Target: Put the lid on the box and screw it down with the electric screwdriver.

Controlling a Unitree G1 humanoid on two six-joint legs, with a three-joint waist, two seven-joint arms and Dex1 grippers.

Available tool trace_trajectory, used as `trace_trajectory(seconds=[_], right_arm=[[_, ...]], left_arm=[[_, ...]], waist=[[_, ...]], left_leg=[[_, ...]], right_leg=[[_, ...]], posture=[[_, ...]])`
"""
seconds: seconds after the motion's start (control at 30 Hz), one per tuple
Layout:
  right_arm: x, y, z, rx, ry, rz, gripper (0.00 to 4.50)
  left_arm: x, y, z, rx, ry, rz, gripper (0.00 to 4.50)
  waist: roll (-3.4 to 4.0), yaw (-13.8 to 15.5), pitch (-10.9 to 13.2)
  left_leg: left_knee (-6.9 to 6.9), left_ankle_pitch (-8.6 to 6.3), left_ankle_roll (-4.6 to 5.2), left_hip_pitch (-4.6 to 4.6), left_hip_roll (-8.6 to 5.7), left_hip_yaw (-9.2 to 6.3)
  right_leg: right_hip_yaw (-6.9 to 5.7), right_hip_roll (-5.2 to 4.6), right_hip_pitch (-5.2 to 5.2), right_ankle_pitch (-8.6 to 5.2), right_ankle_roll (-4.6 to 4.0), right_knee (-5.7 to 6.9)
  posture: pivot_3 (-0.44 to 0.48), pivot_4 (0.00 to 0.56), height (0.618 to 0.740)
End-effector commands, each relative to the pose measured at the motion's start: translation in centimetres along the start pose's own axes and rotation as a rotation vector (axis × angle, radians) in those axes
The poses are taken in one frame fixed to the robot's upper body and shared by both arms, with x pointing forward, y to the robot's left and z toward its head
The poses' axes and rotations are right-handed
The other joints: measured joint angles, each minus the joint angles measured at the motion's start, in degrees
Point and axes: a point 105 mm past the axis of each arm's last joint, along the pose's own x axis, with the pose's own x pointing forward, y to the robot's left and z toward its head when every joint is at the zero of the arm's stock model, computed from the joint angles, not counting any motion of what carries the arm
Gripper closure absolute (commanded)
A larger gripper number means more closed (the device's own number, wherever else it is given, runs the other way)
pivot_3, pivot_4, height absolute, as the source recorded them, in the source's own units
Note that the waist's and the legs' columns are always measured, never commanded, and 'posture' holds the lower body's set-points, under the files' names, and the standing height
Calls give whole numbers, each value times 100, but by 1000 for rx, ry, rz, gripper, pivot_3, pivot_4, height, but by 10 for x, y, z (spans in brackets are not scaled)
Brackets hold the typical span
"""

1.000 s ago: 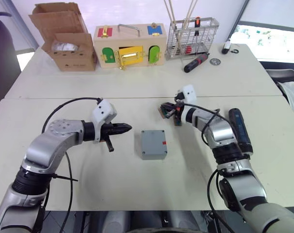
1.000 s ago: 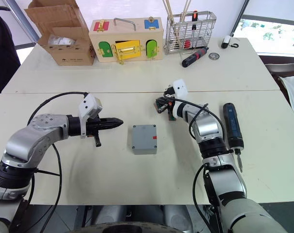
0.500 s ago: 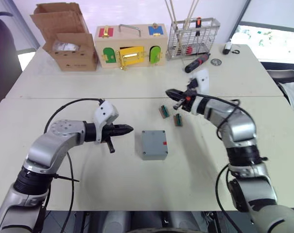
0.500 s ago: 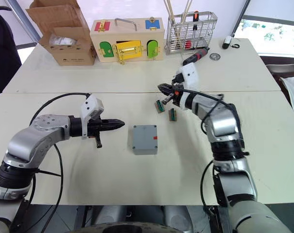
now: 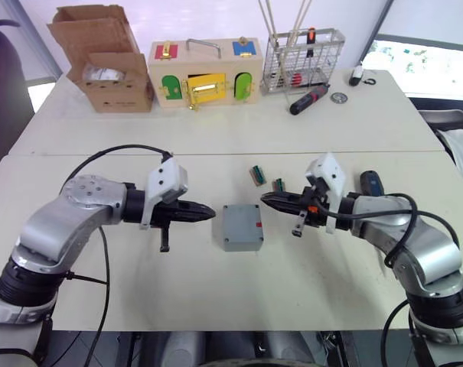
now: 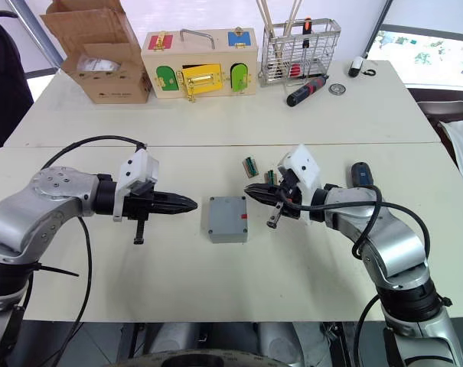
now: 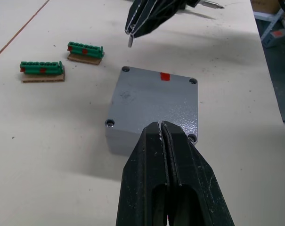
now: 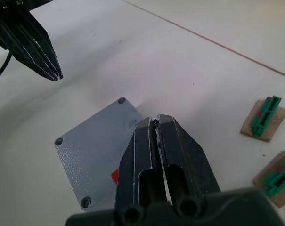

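**Closed grippers flank the lidded box on the near table**

We see two pale cream tables pushed together, the seam (image 5: pixel 216 154) running across between them. The near table (image 5: pixel 216 283) is mostly bare. The box (image 5: pixel 242 227) sits near its middle with the lid (image 7: pixel 154 101) already on top, a screw head at each corner and a small red mark along one edge.

The left gripper (image 5: pixel 208 213) hovers just beside the box on its left, fingers pressed together, holding nothing. The right gripper (image 5: pixel 267 200) points at the box from the right, near it but apart; its fingers are clenched too, and whether anything tiny sits between the tips we cannot tell. Neither gripper touches the box.

Two small green connector blocks (image 5: pixel 257 175) on brown backing lie just beyond the box, toward the seam. The electric screwdriver (image 5: pixel 371 182) lies on the near table behind the right arm, partly hidden by it.

On the far table (image 5: pixel 216 115), from left to right: an open cardboard carton (image 5: pixel 105 65), a wooden box with coloured doors (image 5: pixel 204 73), and a wire basket (image 5: pixel 304 60) holding tools and thin rods. A black-and-red hand screwdriver (image 5: pixel 308 99) lies in front of the basket, a small round metal piece (image 5: pixel 338 97) beside it. A bright window (image 5: pixel 426 61) shows at the far right, a dark chair (image 5: pixel 1 92) at the far left.
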Motion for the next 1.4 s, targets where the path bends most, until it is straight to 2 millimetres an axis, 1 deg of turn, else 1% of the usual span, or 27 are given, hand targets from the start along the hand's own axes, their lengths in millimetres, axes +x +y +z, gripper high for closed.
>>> trace_trajectory(seconds=[0.03,0.5,0.77,1.1,1.4], right_arm=[[2,3,7,-27,-30,-1,4444],[12,4,-3,-10,-10,12,4444],[13,2,-8,-10,2,6,4444],[13,6,-10,2,13,24,4444],[14,2,-16,-1,30,4,4444]], left_arm=[[2,-1,6,30,-8,-9,4500],[1,0,3,24,2,13,4500],[2,1,2,24,2,19,4500],[2,2,1,18,2,22,4500],[3,2,1,15,-2,25,4500]], waist=[[0,4,0],[0,-3,0],[0,-3,0],[0,-4,0],[0,-4,0]], left_leg=[[1,0,0,0,0,0],[1,0,0,0,0,-1],[1,0,0,0,0,-1],[1,0,0,0,0,-1],[1,0,0,0,0,-1]], right_leg=[[0,0,1,0,0,0],[-1,0,1,0,0,-1],[-1,0,1,0,0,-1],[-1,0,1,0,0,-1],[-1,0,1,0,0,0]], posture=[[0,150,740],[0,150,740],[0,150,740],[0,150,740],[0,150,740]])
